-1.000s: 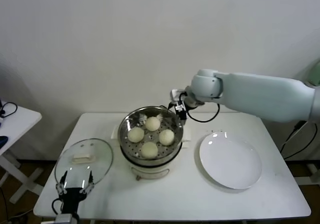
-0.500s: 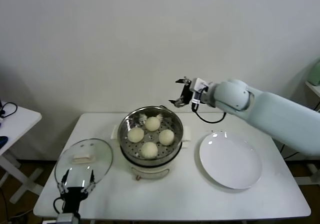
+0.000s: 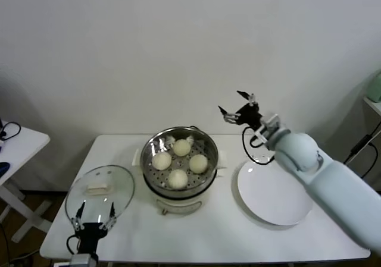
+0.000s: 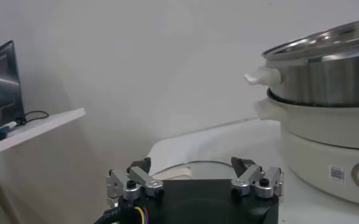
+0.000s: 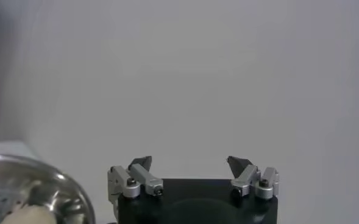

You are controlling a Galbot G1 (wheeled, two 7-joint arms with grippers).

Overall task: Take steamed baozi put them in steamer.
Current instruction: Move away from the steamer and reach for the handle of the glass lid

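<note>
Head view: a flat white counter (image 3: 238, 231) fills the lower half of the frame. At its centre stands the steamer (image 3: 178, 166), a round pot of shiny steel with a perforated tray, seated on a cream-white base. Four steamed baozi (image 3: 178, 178), smooth, round and cream-white, lie on the tray in a diamond, close together. Lower left of the pot lies a round glass lid (image 3: 100, 192) with a cream handle, flat on the counter. To the right of the pot lies a glossy white plate (image 3: 275, 194), round and shallow.

The right pincer (image 3: 237, 105) is raised in the air at centre right, above and to the right of the steamer, its fingers spread wide and holding nothing; its pale, smooth forearm slants down to the lower right corner. The left pincer (image 3: 94, 215) sits low at the bottom left edge, over the near rim of the lid, fingers apart and empty.

Left wrist view: the left pincer (image 4: 194, 172) points level across the counter, fingers wide apart, nothing between them. The steamer (image 4: 325, 79) rises at the right, its brushed steel wall above the cream base.

Right wrist view: the right pincer (image 5: 191, 170) gapes open and empty against a plain grey wall (image 5: 197, 73). The steamer (image 5: 27, 195) rim curves in at the lower left corner.
</note>
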